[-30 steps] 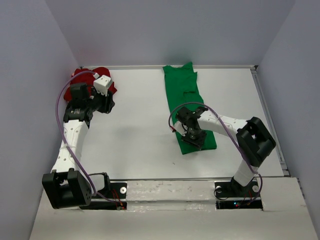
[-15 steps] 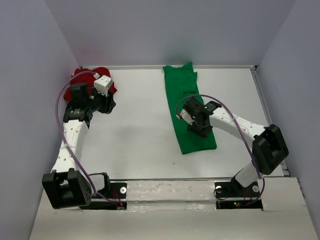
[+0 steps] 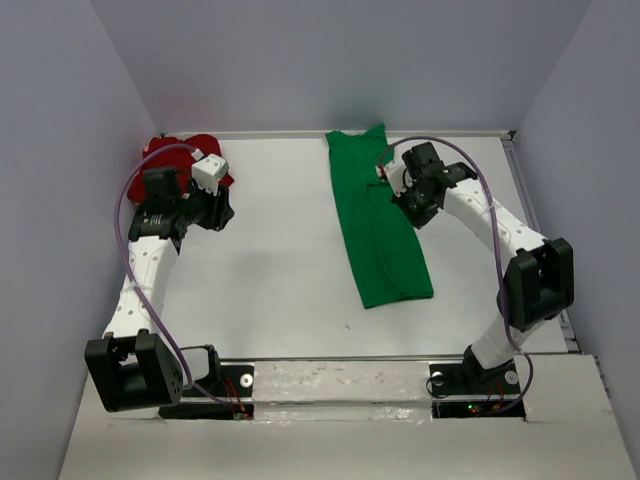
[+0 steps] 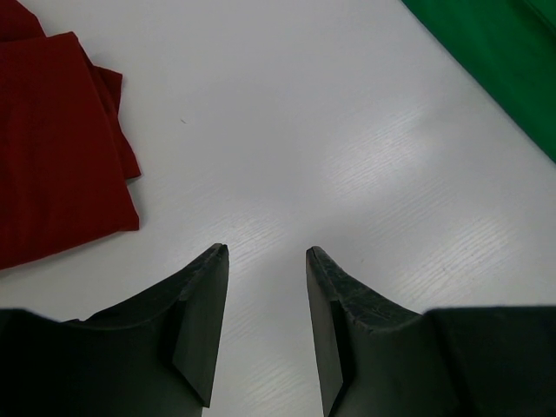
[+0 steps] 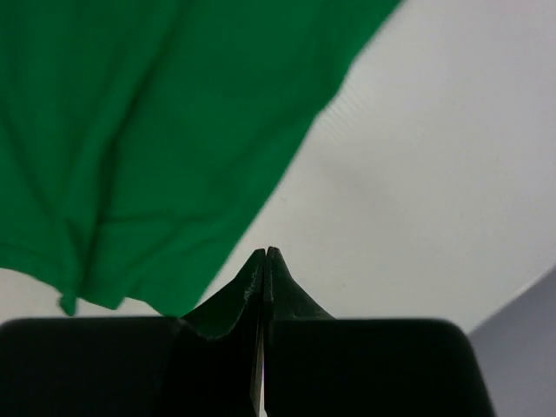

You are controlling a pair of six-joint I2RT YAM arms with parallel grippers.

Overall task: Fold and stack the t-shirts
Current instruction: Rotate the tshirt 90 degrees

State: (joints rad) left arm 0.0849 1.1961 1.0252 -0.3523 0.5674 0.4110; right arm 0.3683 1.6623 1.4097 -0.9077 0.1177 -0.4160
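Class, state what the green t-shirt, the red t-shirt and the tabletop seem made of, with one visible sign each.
Green t-shirt: soft matte cloth, likely knit; it lies creased. Red t-shirt: matte cloth too; layered folded edges. Tabletop: hard white board, faint grain, soft sheen; perhaps laminate.

You have a white table (image 3: 280,250) with faint wood grain, boxed in by a plain pale grey back wall (image 3: 340,60), left wall (image 3: 50,150) and right wall (image 3: 600,150). A thin metal rim (image 3: 280,134) edges its far side. A white board (image 3: 340,381) spans the near edge. Your light is soft and even, leaving a mild sheen (image 4: 408,148) on the tabletop.
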